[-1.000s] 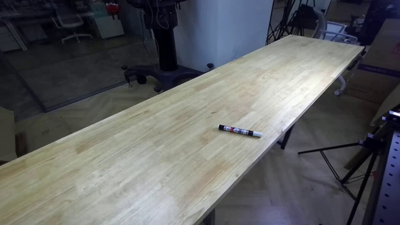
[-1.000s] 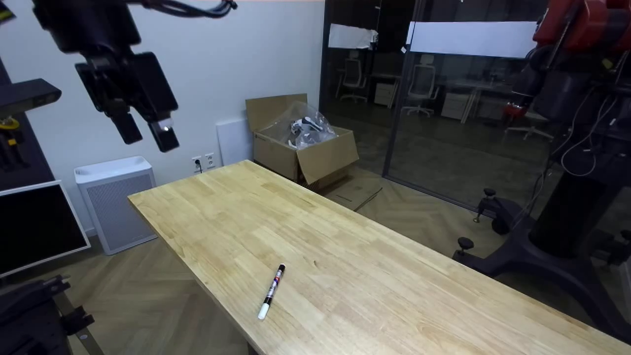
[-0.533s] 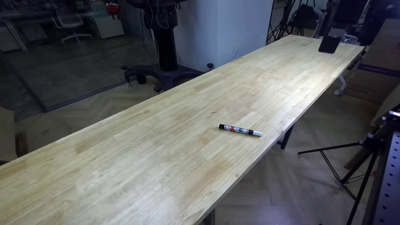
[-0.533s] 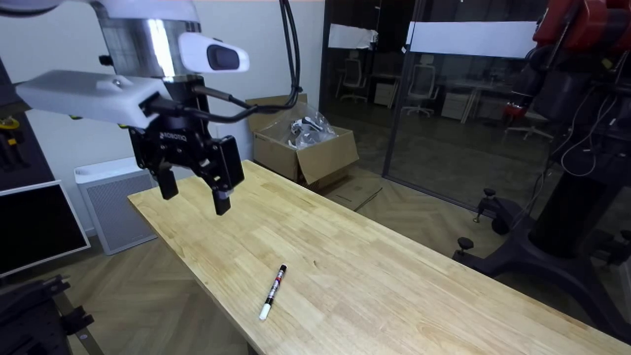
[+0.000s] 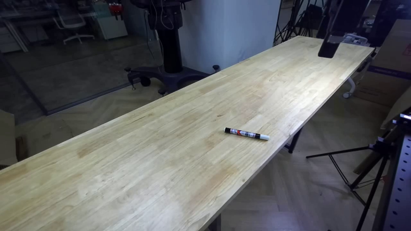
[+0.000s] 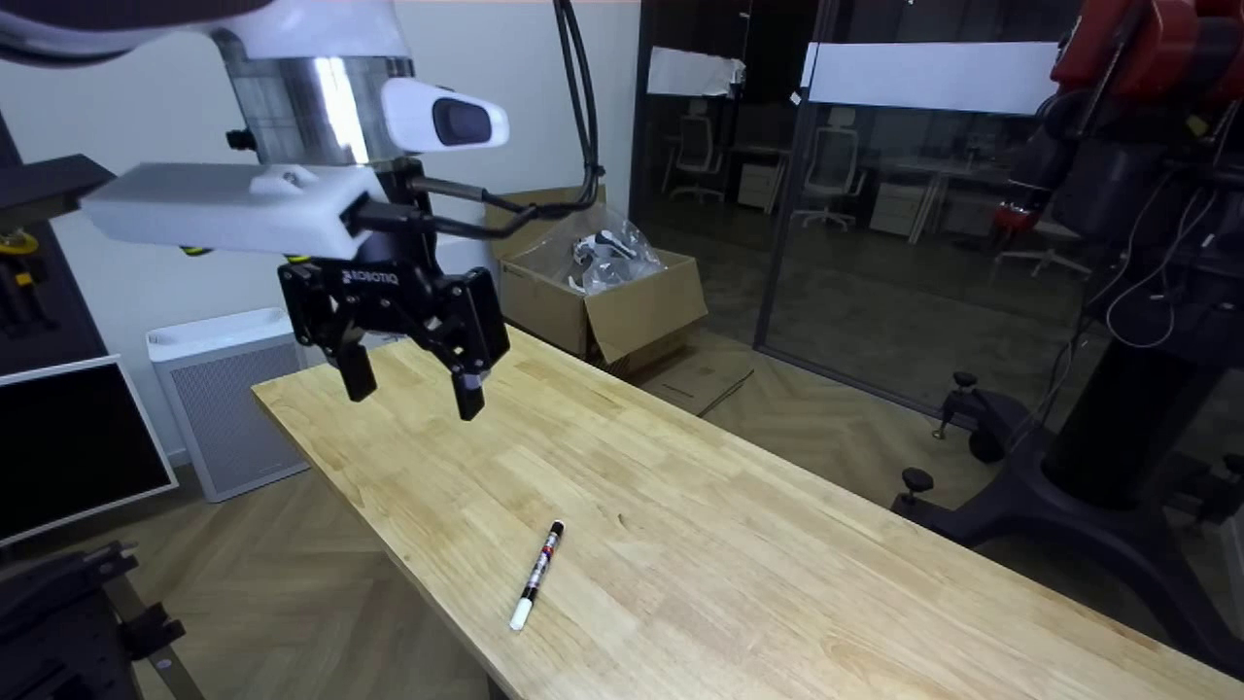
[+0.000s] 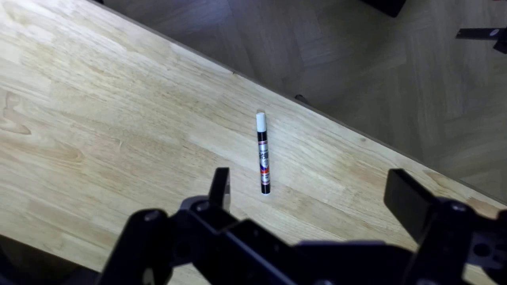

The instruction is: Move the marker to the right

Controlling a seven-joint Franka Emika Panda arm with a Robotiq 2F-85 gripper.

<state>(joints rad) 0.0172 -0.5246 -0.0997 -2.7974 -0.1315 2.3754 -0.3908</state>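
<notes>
The marker (image 5: 246, 133) lies flat on the wooden table (image 5: 167, 154), near one long edge. It is black and silver with a red and blue patch and a whitish cap. It also shows in an exterior view (image 6: 537, 576) and in the wrist view (image 7: 263, 158). My gripper (image 6: 415, 401) hangs above the table, well apart from the marker. It is open with nothing between its fingers. In the wrist view my gripper (image 7: 309, 172) has its fingers wide apart, and the marker lies ahead of the gap, nearer the left finger (image 7: 220, 186). In an exterior view only a dark finger (image 5: 328, 48) shows clearly.
The table's long edge (image 7: 301, 103) runs close past the marker's cap end, with the floor beyond. An open cardboard box (image 6: 593, 292) and a white air purifier (image 6: 228, 399) stand past the table's end. A tripod (image 5: 369, 166) stands beside the table.
My gripper has come down and to the right over the table in an exterior view, most of it in the first half second. It has come into sight at the top right elsewhere. The marker lies still.
</notes>
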